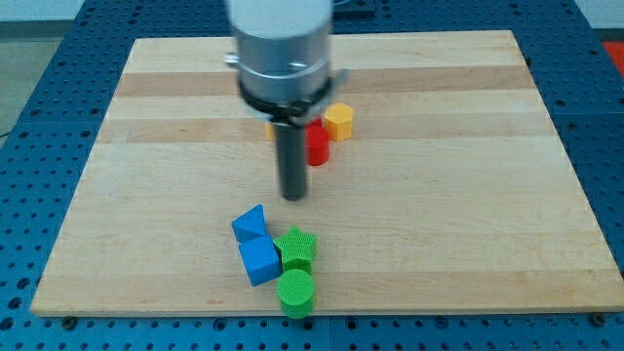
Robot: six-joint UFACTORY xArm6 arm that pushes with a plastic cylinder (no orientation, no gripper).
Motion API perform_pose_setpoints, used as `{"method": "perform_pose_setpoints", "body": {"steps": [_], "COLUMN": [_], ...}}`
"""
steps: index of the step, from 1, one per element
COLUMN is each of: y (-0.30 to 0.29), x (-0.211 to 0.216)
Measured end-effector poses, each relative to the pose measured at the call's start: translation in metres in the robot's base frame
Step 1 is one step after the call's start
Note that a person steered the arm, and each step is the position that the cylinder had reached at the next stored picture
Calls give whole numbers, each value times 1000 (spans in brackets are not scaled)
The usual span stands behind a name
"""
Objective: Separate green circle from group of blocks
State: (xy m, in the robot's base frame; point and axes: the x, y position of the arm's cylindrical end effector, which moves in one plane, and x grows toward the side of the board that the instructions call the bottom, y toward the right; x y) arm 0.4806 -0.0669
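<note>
Near board's bottom edge: green circle (295,292) | my tip (293,196) above group

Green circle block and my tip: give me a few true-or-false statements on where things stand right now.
1. The green circle block lies at the view's bottom of the group. True.
2. My tip touches the green circle block. False: it stands apart, toward the view's top.
3. The green circle block sits clear of the green star block. False: they look touching or nearly so.
4. The blue cube block lies to the view's left of the green star block. True.
5. The yellow block lies in the near group. False: it sits by the red block.
</note>
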Motion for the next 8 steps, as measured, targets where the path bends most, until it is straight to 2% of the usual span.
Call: {"method": "perform_pose_setpoints", "body": {"steps": [1, 2, 3, 5, 7, 8], "y": [-113, -173, -164, -144, -46, 50], "x": [11, 82, 137, 138, 138, 131]}}
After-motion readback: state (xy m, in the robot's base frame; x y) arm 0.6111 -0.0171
